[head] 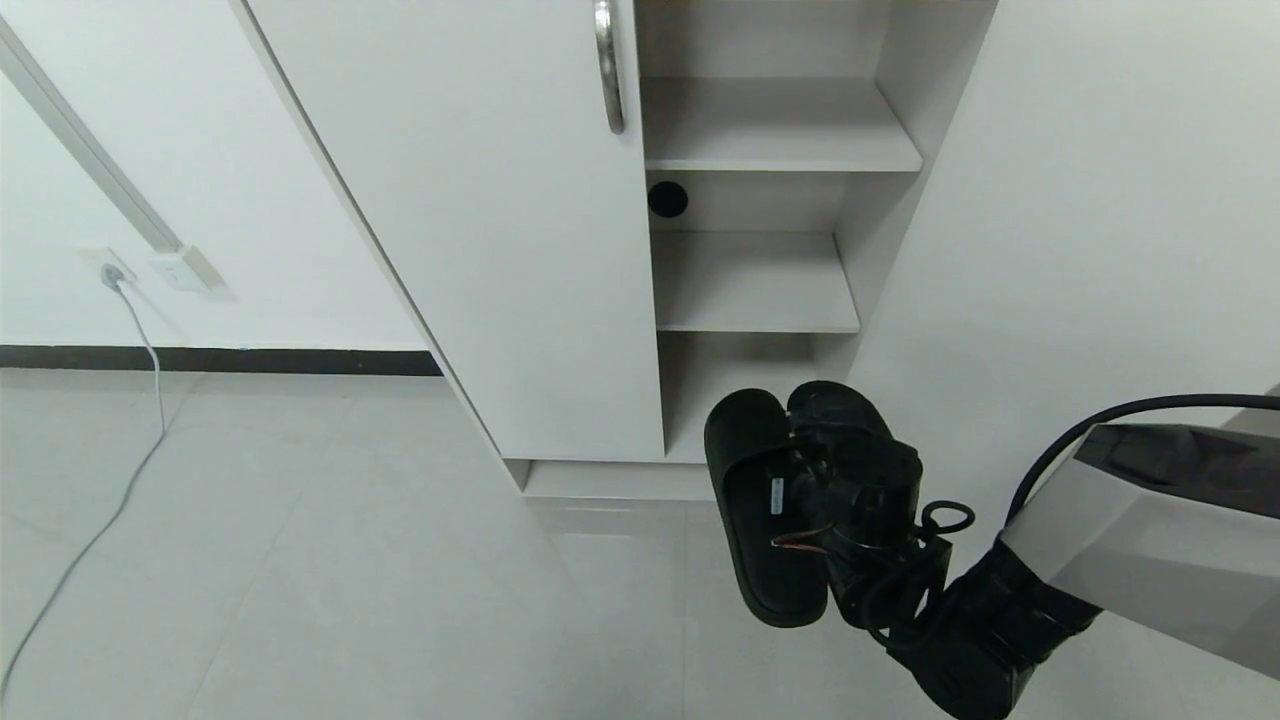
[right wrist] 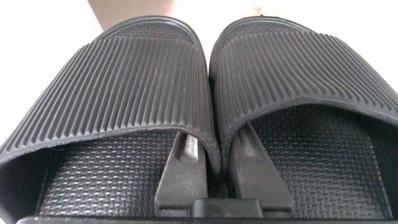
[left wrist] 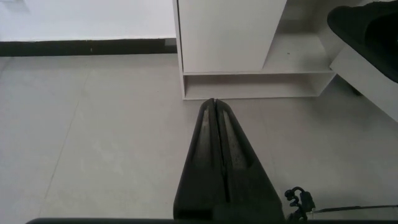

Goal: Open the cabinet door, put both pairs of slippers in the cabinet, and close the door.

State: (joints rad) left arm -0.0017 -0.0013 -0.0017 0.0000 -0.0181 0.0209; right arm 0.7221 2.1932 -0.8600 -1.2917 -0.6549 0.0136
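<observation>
Pinched together by their inner edges in the right gripper [right wrist: 214, 177] and hanging just before the open cabinet [head: 750, 300], black slippers [head: 765, 510] best carried level and deep into the lowest compartment [head: 735, 370], clear of the open door [head: 1050, 200], left gripper [left wrist: 216, 143] pressed closed above the floor [left wrist: 93, 124].

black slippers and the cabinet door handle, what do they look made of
Black ribbed slippers: probably moulded rubber or foam, matte; fine ridges on the straps and a pebbled footbed suggest it. Curved silver door handle: seemingly metal, smooth with bright reflective streaks; plated plastic cannot be excluded.
</observation>
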